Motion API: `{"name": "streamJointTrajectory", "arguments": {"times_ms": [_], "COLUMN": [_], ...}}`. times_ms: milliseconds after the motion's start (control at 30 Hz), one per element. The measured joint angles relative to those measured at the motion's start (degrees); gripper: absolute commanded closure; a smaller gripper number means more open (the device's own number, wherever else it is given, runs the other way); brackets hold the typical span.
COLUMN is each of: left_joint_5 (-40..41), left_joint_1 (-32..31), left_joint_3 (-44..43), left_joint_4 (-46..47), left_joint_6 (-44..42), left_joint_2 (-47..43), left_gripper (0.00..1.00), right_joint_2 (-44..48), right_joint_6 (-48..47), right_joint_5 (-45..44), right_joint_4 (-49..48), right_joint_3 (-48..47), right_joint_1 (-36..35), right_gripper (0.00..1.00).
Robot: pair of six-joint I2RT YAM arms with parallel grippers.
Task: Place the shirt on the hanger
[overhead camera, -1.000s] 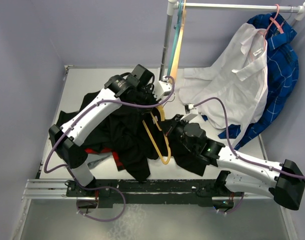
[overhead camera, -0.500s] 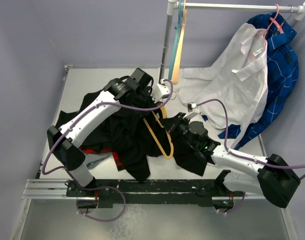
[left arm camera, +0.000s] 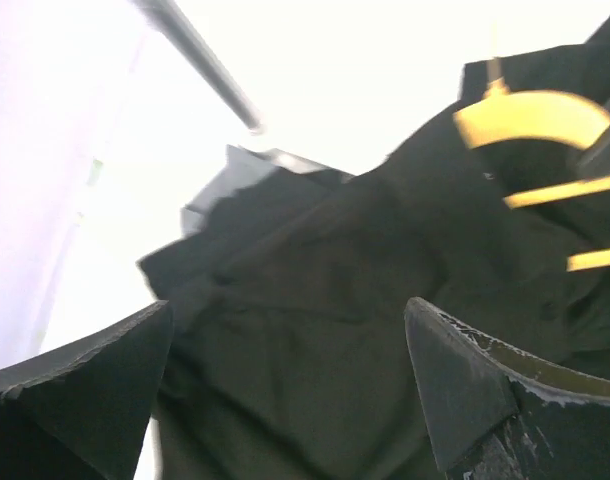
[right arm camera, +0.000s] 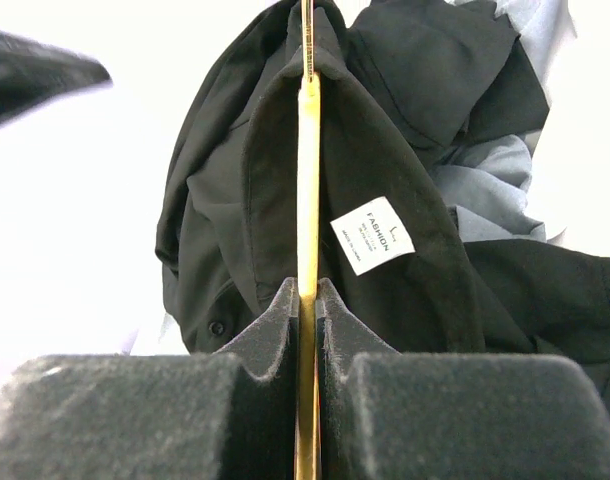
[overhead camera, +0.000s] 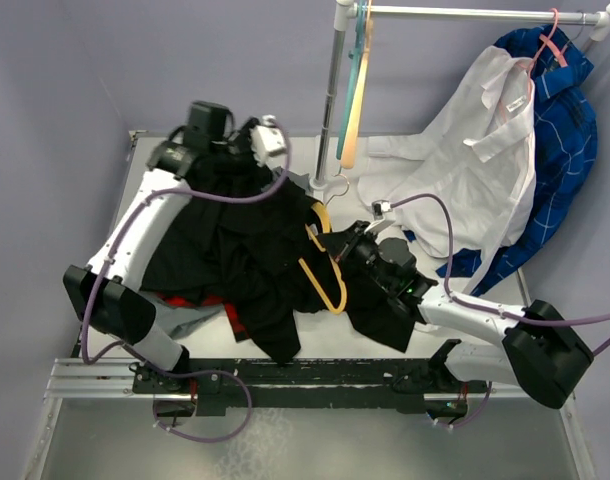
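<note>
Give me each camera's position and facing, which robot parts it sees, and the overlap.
Top external: above and behind the bases, looking down on the table; left arm, right arm, shirt and hanger show.
Left wrist: on the left arm, looking past the open left end effector at the shirt; both its fingers show.
Right wrist: on the right arm, looking along the hanger clamped in the right end effector; both pads show.
Shared: all three see shirt and hanger.
</note>
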State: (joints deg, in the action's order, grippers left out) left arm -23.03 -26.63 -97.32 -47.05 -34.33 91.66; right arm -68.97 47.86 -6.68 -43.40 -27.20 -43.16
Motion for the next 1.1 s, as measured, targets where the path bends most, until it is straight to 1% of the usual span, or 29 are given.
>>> {"name": "streamJointTrajectory", "arguments": {"times_ms": [100,167,300,400,500,633,700,767,833,867,967,1067,1100], "left_joint_5": [-12.7,-19.6,-28.6,-31.8,-32.9,-33.8,-34.7,-36.2,-38.1,-39.0,-39.8,-39.6,-39.4], "left_joint_1": [9.8,12.7,11.7,10.7,10.2,9.6,9.3,9.1,9.0,8.9,8.6,7.5,6.8], "left_joint_3": [-1.4,-2.7,-3.2,-3.7,-5.6,-10.9,-15.9,-22.9,-29.8,-31.9,-31.8,-29.0,-27.8], "left_joint_4": [0.7,-2.8,-10.3,-14.2,-17.0,-20.9,-23.9,-28.0,-31.8,-33.0,-35.9,-38.0,-38.5], "left_joint_6": [-9.9,-19.9,-36.4,-43.9,-48.1,-52.2,-53.4,-54.6,-54.7,-54.5,-54.8,-55.3,-55.3], "left_joint_2": [-0.1,1.2,6.2,11.3,15.4,19.5,22.3,26.2,30.3,31.9,33.0,32.7,32.7], "left_gripper": [0.01,0.01,0.01,0.01,0.01,0.01,0.01,0.01,0.01,0.01,0.01,0.00,0.02], "right_joint_2": [0.0,0.0,0.0,0.2,1.3,2.3,2.3,2.3,2.3,2.3,2.3,2.3,2.3], "right_joint_6": [-0.6,-1.2,-2.9,-4.4,-5.5,-6.8,-7.6,-8.7,-9.6,-10.0,-11.2,-12.5,-12.8], "right_joint_5": [0.9,1.7,2.2,2.2,1.9,2.0,2.2,2.8,3.3,3.5,3.8,4.4,4.6], "right_joint_4": [-1.2,-2.1,-3.8,-4.5,-5.4,-6.3,-7.0,-7.4,-7.7,-7.8,-8.0,-8.0,-8.0], "right_joint_3": [0.7,1.5,3.1,4.1,5.4,6.0,6.1,6.1,6.1,6.1,6.1,6.1,6.1], "right_joint_1": [0.8,1.2,1.2,1.3,1.3,1.3,1.3,1.3,1.3,1.3,1.4,1.4,1.4], "right_gripper": [1.00,1.00,1.00,1.00,1.00,1.00,1.00,1.00,1.00,1.00,1.00,1.00,1.00]}}
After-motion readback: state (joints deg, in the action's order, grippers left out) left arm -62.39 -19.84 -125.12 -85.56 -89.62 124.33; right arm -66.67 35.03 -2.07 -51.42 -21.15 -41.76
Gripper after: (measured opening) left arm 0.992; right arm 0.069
